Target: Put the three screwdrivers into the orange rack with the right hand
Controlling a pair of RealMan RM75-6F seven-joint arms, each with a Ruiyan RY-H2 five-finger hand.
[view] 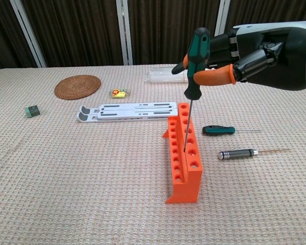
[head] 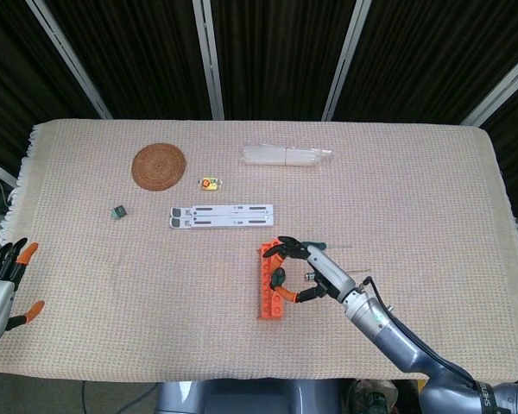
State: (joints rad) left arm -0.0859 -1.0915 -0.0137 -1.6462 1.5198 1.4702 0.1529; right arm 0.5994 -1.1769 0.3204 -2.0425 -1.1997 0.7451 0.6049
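Right hand (view: 245,58): fingers closed round the handle of a green-and-black screwdriver (view: 195,61), held upright over the rack.
Held screwdriver: shaft vertical, tip beside the holes in the rack's middle stretch; it has not entered one.
Orange rack (view: 183,153): standing on the woven cloth (view: 92,178), a row of holes along its top, no tool seated.
Second screwdriver (view: 219,130): green-handled, lying flat just right of the rack.
Third screwdriver (view: 245,153): knurled metal handle, lying flat nearer the front edge.
Left hand (head: 4,276): at the table's edge, fingers spread, holding nothing.
Risk: a tilted shaft may catch the hole's rim and push or tip the light rack; releasing before the tip is seated may let the tool topple.
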